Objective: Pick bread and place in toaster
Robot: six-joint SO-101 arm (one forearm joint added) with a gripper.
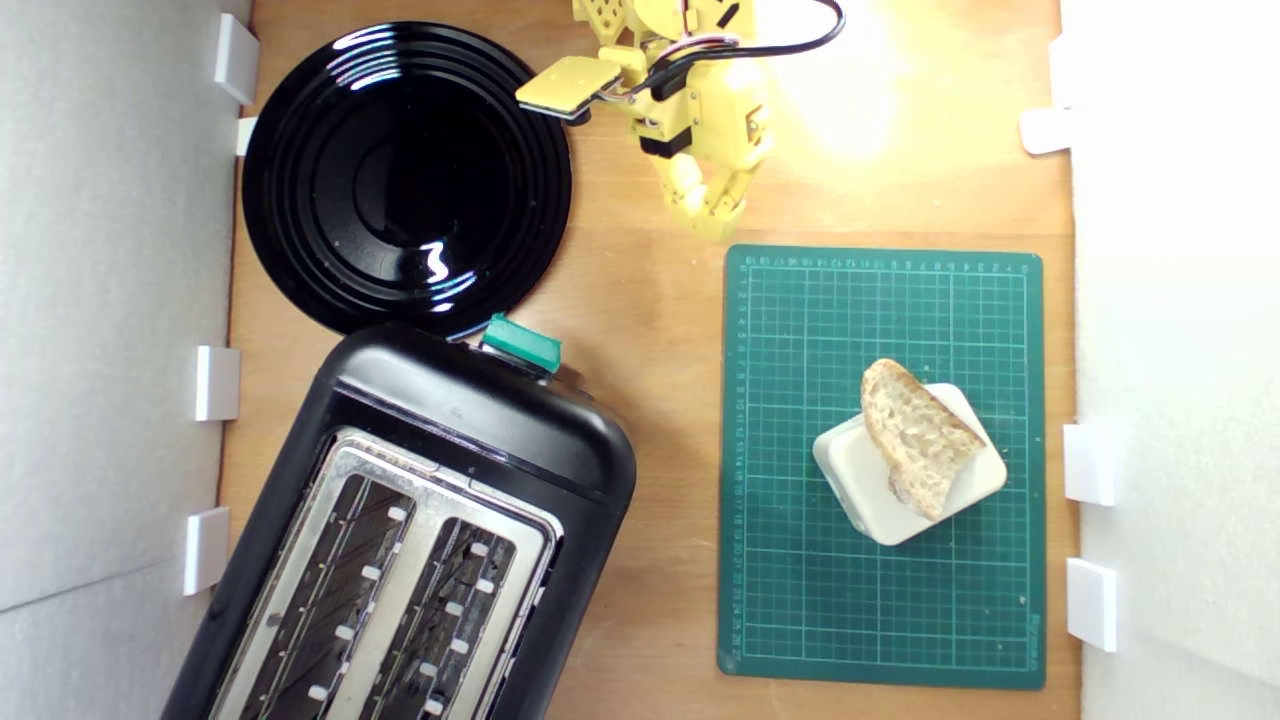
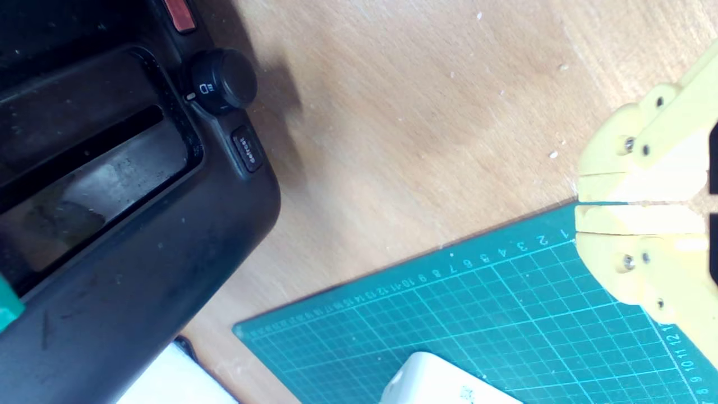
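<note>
The bread [image 1: 915,435], a half-slice with pale holey crumb and brown crust, lies tilted on a cream rounded block [image 1: 850,470] on the green cutting mat [image 1: 800,600]. The black two-slot toaster [image 1: 480,430] with its green lever knob [image 1: 522,343] stands at the exterior view's lower left, both slots empty. My yellow gripper [image 1: 710,220] hangs shut and empty above the wood just beyond the mat's far edge, well apart from the bread. In the wrist view the gripper [image 2: 578,203] has its jaws pressed together over the mat's corner [image 2: 477,314]; the toaster's end [image 2: 140,224] shows, but the bread is out of view.
A round black plate [image 1: 400,170] lies behind the toaster at the exterior view's upper left. White brackets [image 1: 217,382] line both sides of the wooden table [image 1: 650,330]. The cream block's edge [image 2: 432,381] shows in the wrist view.
</note>
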